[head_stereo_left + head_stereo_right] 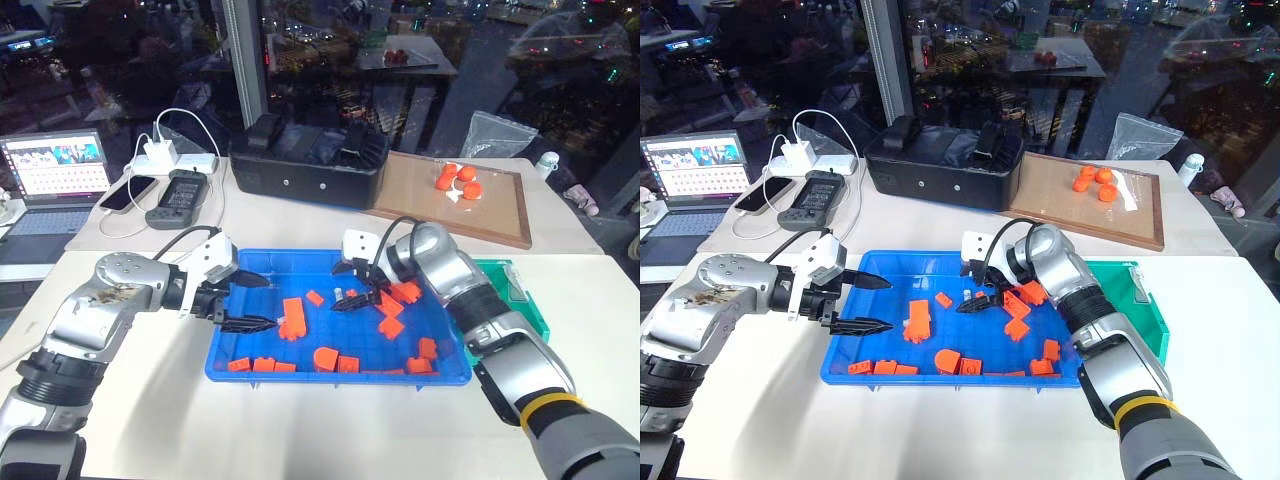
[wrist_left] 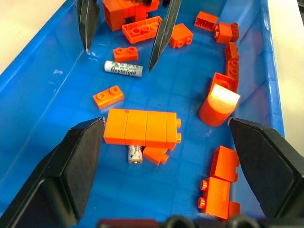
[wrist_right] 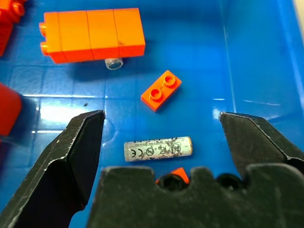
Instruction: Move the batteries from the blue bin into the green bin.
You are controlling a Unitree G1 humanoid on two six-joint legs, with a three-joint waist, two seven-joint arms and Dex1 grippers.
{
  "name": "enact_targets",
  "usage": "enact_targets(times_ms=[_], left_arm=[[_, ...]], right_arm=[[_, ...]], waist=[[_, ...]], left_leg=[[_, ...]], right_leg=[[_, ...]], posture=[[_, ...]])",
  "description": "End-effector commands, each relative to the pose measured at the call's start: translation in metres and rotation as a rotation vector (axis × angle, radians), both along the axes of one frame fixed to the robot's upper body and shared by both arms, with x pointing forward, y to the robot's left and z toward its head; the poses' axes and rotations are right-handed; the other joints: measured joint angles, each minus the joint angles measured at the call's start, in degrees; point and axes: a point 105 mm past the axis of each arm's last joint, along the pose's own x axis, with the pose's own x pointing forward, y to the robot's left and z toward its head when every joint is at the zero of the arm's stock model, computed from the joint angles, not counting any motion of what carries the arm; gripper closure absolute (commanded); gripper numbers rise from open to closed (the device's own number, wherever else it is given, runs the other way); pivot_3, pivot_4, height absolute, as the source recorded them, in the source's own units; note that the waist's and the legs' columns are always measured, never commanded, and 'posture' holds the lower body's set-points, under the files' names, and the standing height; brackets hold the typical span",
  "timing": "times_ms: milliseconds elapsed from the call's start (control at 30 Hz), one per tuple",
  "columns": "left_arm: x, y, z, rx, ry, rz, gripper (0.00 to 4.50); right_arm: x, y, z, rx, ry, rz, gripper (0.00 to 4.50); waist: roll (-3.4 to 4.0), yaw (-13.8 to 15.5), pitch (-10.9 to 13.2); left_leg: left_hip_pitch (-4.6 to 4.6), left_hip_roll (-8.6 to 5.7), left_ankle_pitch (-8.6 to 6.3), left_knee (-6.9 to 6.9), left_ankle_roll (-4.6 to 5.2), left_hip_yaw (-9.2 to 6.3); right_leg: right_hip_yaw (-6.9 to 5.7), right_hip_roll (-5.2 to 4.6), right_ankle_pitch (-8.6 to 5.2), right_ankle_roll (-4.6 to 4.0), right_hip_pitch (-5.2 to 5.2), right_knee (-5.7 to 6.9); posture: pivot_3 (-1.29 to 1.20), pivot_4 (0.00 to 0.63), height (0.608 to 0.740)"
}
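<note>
The blue bin [image 1: 300, 270] lies in the middle of the white table, scattered with orange blocks [image 1: 293, 316]. One silvery battery [image 3: 158, 149] lies flat on the bin floor, right between the spread fingers of my right gripper [image 3: 160, 116], which hangs open just above it. A second battery [image 2: 135, 154] pokes out from under a long orange block [image 2: 140, 127]. My left gripper [image 1: 268, 303] is open and empty over the bin's left part, pointing toward the right gripper [image 2: 119, 57]. The green bin [image 1: 520, 300] sits against the blue bin's right side, partly behind my right arm.
Behind the blue bin stand a black case [image 1: 308, 165] and a wooden-framed board [image 1: 500, 205] with orange pieces [image 1: 457, 180]. At the back left are a laptop [image 1: 55, 180], a phone [image 1: 127, 193], a charger with cables [image 1: 160, 153] and a dark handset [image 1: 180, 197].
</note>
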Motion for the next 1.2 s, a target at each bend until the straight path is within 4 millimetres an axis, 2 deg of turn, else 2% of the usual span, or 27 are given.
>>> enact_targets(times_ms=[33, 133, 167, 233, 300, 333, 400, 500, 533, 667, 700, 733, 800, 933, 1033, 1167, 1200], left_arm=[[-0.003, 0.002, 0.014, -0.01, -0.046, 0.007, 0.0], [-0.004, 0.003, 0.014, -0.009, -0.044, 0.013, 0.0], [-0.004, 0.003, 0.014, -0.009, -0.044, 0.014, 0.0], [-0.004, 0.003, 0.014, -0.01, -0.042, 0.015, 0.0], [-0.004, 0.002, 0.014, -0.012, -0.042, 0.01, 0.0], [-0.003, 0.001, 0.014, -0.015, -0.041, 0.006, 0.0], [-0.002, -0.003, 0.014, -0.016, -0.043, -0.008, 0.0], [-0.002, -0.011, 0.019, -0.047, -0.041, -0.045, 0.0], [-0.002, -0.012, 0.019, -0.052, -0.04, -0.05, 0.0], [0.002, -0.025, 0.03, -0.148, -0.031, -0.091, 0.0], [0.002, -0.028, 0.033, -0.168, -0.028, -0.105, 0.0], [0.003, -0.034, 0.042, -0.215, -0.031, -0.129, 0.0], [0.004, -0.041, 0.054, -0.271, -0.037, -0.159, 0.0], [0.006, -0.051, 0.071, -0.345, -0.047, -0.197, 0.0], [0.004, -0.055, 0.074, -0.355, -0.045, -0.228, 0.0], [0.002, -0.057, 0.074, -0.355, -0.04, -0.238, 0.0], [0.002, -0.057, 0.074, -0.354, -0.04, -0.24, 0.0]], right_arm=[[0.003, 0.004, -0.002, -0.013, -0.029, 0.021, 0.04], [0.004, 0.003, -0.009, -0.015, -0.018, 0.018, 0.04], [0.004, 0.003, -0.009, -0.013, -0.017, 0.016, 0.54], [0.005, 0.002, -0.007, -0.003, -0.026, 0.016, 1.07], [0.006, 0.002, 0.0, 0.025, -0.044, 0.016, 1.8], [0.007, 0.003, 0.01, 0.054, -0.07, 0.024, 2.01], [0.008, 0.002, 0.036, 0.153, -0.101, 0.02, 2.01], [0.004, -0.027, 0.085, 0.247, -0.131, -0.026, 2.01], [0.001, -0.033, 0.092, 0.256, -0.133, -0.039, 2.01], [-0.012, -0.098, 0.122, 0.193, -0.192, -0.185, 2.01], [-0.014, -0.108, 0.125, 0.171, -0.202, -0.212, 2.01], [-0.018, -0.129, 0.124, 0.092, -0.216, -0.253, 2.01], [-0.026, -0.155, 0.122, -0.01, -0.217, -0.302, 2.01], [-0.046, -0.191, 0.11, -0.154, -0.155, -0.361, 2.01], [-0.059, -0.205, 0.091, -0.234, -0.094, -0.379, 2.01], [-0.056, -0.209, 0.073, -0.249, -0.082, -0.398, 2.01], [-0.053, -0.209, 0.068, -0.256, -0.096, -0.399, 1.51]], waist=[[0.0, 0.0, 0.0], [0.0, -0.1, 0.0], [0.0, -0.1, 0.0], [0.0, -0.1, 0.0], [0.0, -0.1, 0.0], [0.0, 0.0, 0.0], [0.0, 0.0, 0.0], [0.03, 0.4, 0.0], [0.03, 0.5, 0.0], [0.01, 1.0, 0.0], [0.0, 1.2, 0.0], [0.0, 1.1, 0.0], [0.0, 1.2, 0.0], [0.07, 0.4, 0.0], [0.09, -0.1, 0.0], [0.14, -0.8, 0.0], [0.14, -0.8, 0.0]], left_leg=[[0.0, 0.01, 0.0, -0.01, 0.0, -0.01], [0.0, 0.01, 0.0, -0.02, 0.0, -0.01], [0.0, 0.01, 0.0, -0.02, 0.0, -0.01], [0.02, 0.01, 0.0, -0.02, 0.0, -0.02], [0.03, 0.01, 0.0, -0.01, 0.0, -0.02], [0.03, 0.01, 0.0, -0.01, 0.0, -0.02], [0.03, 0.01, 0.0, -0.01, -0.01, -0.01], [-0.05, 0.0, 0.0, -0.02, -0.01, -0.05], [-0.12, -0.01, 0.0, 0.01, -0.01, -0.08], [-0.14, -0.04, 0.0, 0.01, -0.01, -0.08], [-0.14, -0.04, 0.0, 0.0, -0.01, -0.08], [-0.18, -0.05, 0.0, 0.02, -0.01, -0.1], [-0.19, -0.05, 0.0, 0.02, 0.0, -0.06], [-0.2, -0.07, -0.02, 0.02, 0.02, -0.07], [-0.16, -0.07, -0.03, -0.01, 0.05, -0.11], [-0.02, -0.05, -0.05, -0.01, 0.09, -0.19], [0.01, -0.06, -0.05, 0.01, 0.09, -0.2]], right_leg=[[0.0, 0.01, 0.0, 0.0, 0.0, 0.0], [0.0, 0.02, 0.0, 0.0, -0.01, 0.0], [0.0, 0.01, 0.0, 0.0, -0.01, 0.0], [0.0, 0.02, 0.0, 0.0, 0.01, 0.0], [0.0, 0.02, 0.0, 0.0, 0.02, 0.02], [0.0, 0.02, 0.0, 0.0, 0.02, 0.02], [0.0, 0.01, 0.0, 0.0, 0.01, 0.03], [-0.01, -0.01, 0.0, 0.01, -0.02, 0.02], [-0.06, -0.03, 0.0, 0.01, -0.04, 0.01], [-0.14, -0.08, -0.01, 0.02, 0.03, -0.12], [-0.14, -0.08, -0.01, 0.02, 0.02, -0.14], [-0.16, -0.08, -0.01, 0.02, 0.01, -0.15], [-0.13, -0.08, -0.01, 0.02, -0.01, -0.18], [-0.04, -0.04, -0.02, 0.03, -0.02, -0.24], [-0.01, 0.0, -0.03, 0.05, 0.0, -0.24], [0.13, 0.05, -0.02, 0.05, 0.04, -0.18], [0.16, 0.05, -0.02, 0.06, 0.05, -0.17]], posture=[[0.0, 0.15, 0.74], [0.0, 0.15, 0.74], [0.0, 0.15, 0.74], [0.0, 0.15, 0.74], [0.0, 0.15, 0.74], [0.0, 0.15, 0.74], [0.0, 0.15, 0.74], [0.0, 0.15, 0.74], [0.0, 0.15, 0.74], [0.0, 0.15, 0.74], [0.0, 0.15, 0.74], [0.0, 0.15, 0.74], [0.0, 0.15, 0.74], [0.0, 0.15, 0.74], [0.0, 0.15, 0.74], [0.0, 0.15, 0.74], [0.0, 0.15, 0.74]])
